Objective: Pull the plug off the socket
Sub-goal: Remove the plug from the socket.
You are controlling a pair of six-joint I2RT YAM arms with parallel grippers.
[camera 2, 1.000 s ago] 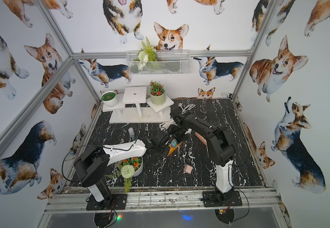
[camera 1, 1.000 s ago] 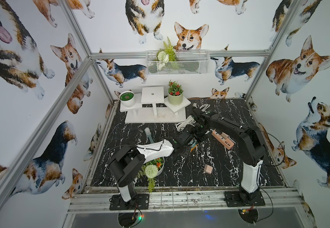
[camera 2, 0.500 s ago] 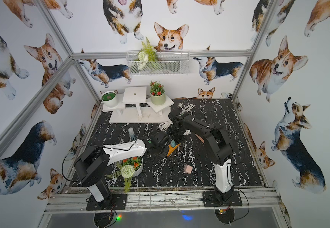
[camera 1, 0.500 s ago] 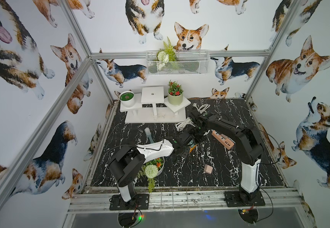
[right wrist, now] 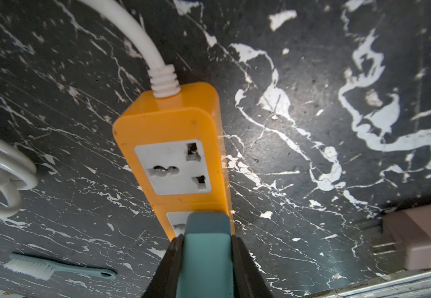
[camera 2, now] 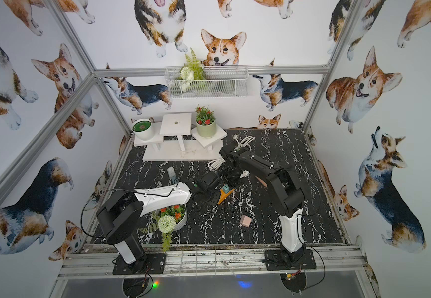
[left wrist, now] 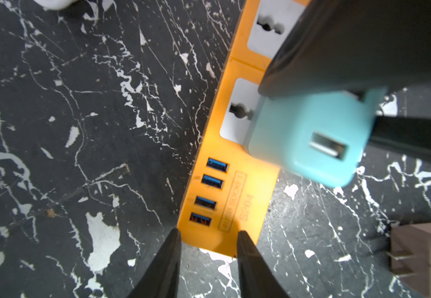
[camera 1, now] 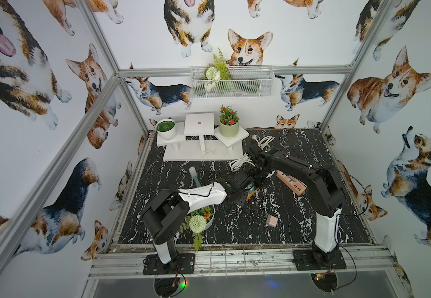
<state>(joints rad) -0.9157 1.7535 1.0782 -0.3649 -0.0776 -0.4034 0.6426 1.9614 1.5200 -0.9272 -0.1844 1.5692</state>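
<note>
The socket is an orange power strip [left wrist: 232, 196] [right wrist: 168, 121] lying on the black marble floor, with a white cord at its far end. A teal plug [left wrist: 299, 139] [right wrist: 206, 252] sits in its second outlet. My right gripper [right wrist: 206, 241] is shut on the plug's two sides, coming down from above. My left gripper [left wrist: 209, 233] is shut on the strip's end by the blue USB ports. In both top views the two grippers meet at mid-floor over the strip [camera 1: 251, 195] [camera 2: 225, 196] and the plug [camera 1: 250, 186] [camera 2: 226, 188].
A beige loose adapter [camera 1: 272, 221] [right wrist: 420, 234] lies nearer the front. A pink power strip [camera 1: 290, 183] lies to the right under my right arm. Coiled white cord [camera 1: 240, 162], a teal brush [right wrist: 54, 268], a flower bowl [camera 1: 201, 216] and a white stand [camera 1: 201, 154] surround the spot.
My right gripper has come down a little to the left and closed on the teal plug. The left gripper and the strip have stayed where they were.
</note>
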